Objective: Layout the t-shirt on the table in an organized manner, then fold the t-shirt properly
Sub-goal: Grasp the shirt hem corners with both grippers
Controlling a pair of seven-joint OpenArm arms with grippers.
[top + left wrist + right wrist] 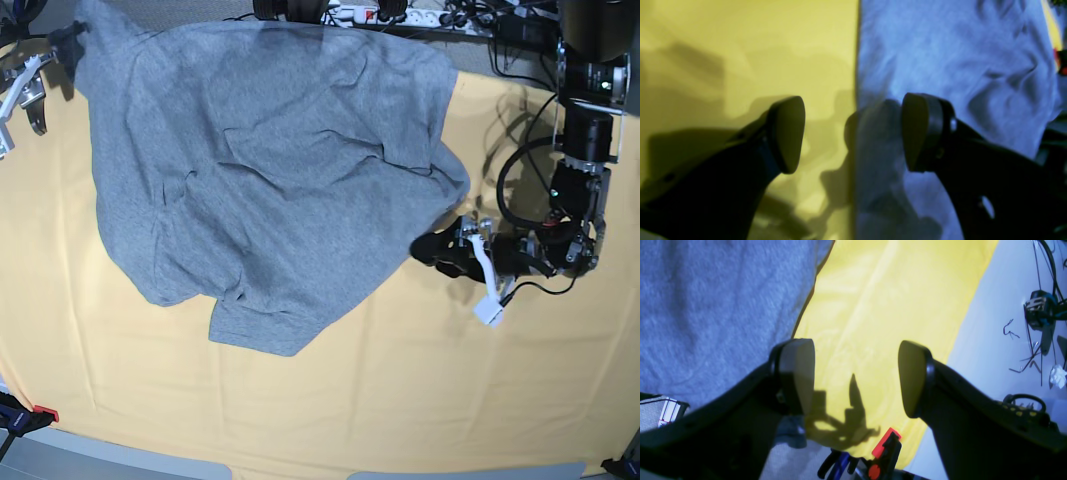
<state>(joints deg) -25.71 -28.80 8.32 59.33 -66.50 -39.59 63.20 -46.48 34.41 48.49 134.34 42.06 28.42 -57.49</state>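
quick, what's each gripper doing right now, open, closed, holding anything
Left gripper: open, holding nothing, jaws straddling the t-shirt edge.
Right gripper: open, holding nothing.

1. T-shirt (pixel 270 180): far edge runs past the table's (pixel 400 400) back rim; lettering not visible.
2. Right gripper (pixel 50 45): partly cut by base view's left edge.
3. Left wrist view blurred.

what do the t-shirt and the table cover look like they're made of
The t-shirt: probably soft knit cotton or a blend, matte heather grey; the speckled weave and loose rumpled folds suggest it. The table: its top looks covered in thin woven cloth, pale orange-yellow and matte, with faint creases; what lies under it is hidden.
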